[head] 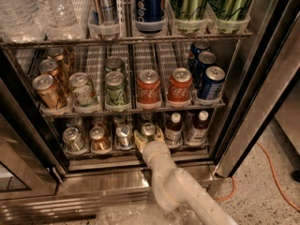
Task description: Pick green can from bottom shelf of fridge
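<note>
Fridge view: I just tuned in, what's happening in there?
The robot's arm reaches into the open fridge. Its gripper is low at the front of the bottom shelf, right at the green can, in the lane beside two brown bottles. The can looks level with its neighbours, so it is not lifted out yet.

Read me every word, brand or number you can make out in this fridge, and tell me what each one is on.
"pepsi": running up the side of the blue can on the top rack.
"Coca-Cola": white script on the two red cans on the middle rack.
Too small to read: markings on the green can on the bottom shelf, where the gripper sits, and the labels on the brown bottles.
</note>
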Tool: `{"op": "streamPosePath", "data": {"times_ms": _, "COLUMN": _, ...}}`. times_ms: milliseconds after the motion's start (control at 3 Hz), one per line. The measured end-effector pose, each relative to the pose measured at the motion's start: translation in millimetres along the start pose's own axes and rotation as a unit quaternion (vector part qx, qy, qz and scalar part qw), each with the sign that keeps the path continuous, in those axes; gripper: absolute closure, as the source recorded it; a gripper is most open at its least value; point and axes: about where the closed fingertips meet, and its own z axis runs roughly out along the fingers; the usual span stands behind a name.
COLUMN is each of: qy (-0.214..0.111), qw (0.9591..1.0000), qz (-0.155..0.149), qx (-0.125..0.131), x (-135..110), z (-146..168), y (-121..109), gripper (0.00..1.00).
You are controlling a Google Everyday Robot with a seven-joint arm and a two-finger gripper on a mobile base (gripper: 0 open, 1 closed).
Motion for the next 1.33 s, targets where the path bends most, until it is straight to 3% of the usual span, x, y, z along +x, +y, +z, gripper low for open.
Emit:
{"op": "streamPosePath", "data": {"times_ms": 333, "qy": 0.0, "qw": 1.0, "qz": 0.0, "qx": 0.0, "x": 0, "z": 0, "y": 0, "gripper": 1.0}}
{"op": "streamPosePath", "data": {"times_ms": 667, "qy": 0.0, "qw": 1.0, "qz": 0.0, "qx": 0.0, "x": 0, "z": 0, "y": 0, "gripper": 1.0}}
{"op": "streamPosePath", "data": {"times_ms": 1333, "qy": -0.03, "qw": 0.9995, "qz": -0.003, "qx": -0.003, "x": -14, "z": -18, "y": -4, "gripper": 1.0}}
